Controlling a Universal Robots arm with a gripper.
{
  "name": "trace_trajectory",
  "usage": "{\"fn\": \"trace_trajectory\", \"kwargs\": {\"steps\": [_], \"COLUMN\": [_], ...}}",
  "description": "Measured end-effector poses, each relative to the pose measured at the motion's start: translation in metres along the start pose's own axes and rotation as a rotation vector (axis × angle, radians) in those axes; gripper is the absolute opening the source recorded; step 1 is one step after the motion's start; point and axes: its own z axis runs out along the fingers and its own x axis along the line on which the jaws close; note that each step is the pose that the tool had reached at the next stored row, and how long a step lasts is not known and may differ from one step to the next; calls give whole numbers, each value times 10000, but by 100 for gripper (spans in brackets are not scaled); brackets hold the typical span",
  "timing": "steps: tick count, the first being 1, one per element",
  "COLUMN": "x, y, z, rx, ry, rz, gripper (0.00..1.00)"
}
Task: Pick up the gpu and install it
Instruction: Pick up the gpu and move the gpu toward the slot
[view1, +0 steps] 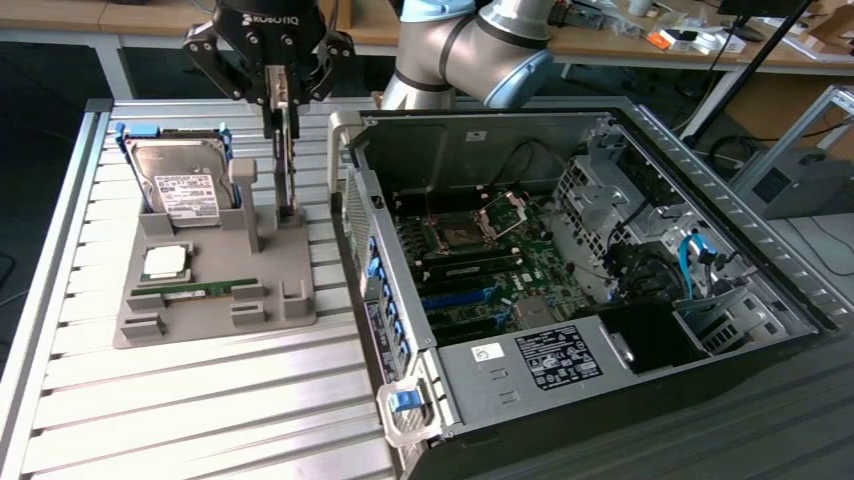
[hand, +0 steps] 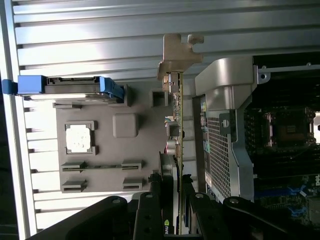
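The gpu (view1: 283, 160) is a thin dark card seen edge-on, standing upright over the back of the grey holder tray (view1: 214, 312). Its lower end sits at the tray's upright slot. My gripper (view1: 279, 100) comes down from above with a finger on each side of the card's upper part, shut on it. In the wrist view the gpu (hand: 179, 125) runs as a narrow strip away from my gripper (hand: 171, 182). Its silver bracket (hand: 178, 52) is at the far end, and the black fingers (hand: 150, 205) press its two faces.
The tray also holds a silver hard drive (view1: 180, 185) in blue rails, a square processor (view1: 166, 262) and a green memory stick (view1: 200, 288). The open computer case (view1: 400, 400) lies at the exterior view's right with its motherboard (view1: 481, 250) exposed. Its metal wall (hand: 225, 125) runs close beside the card.
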Motion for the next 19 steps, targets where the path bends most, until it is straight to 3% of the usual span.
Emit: {"fn": "trace_trajectory", "kwargs": {"steps": [19], "x": [-2], "y": [2], "z": [-69], "rx": [-26], "ry": [2], "rz": [1], "gripper": [27]}}
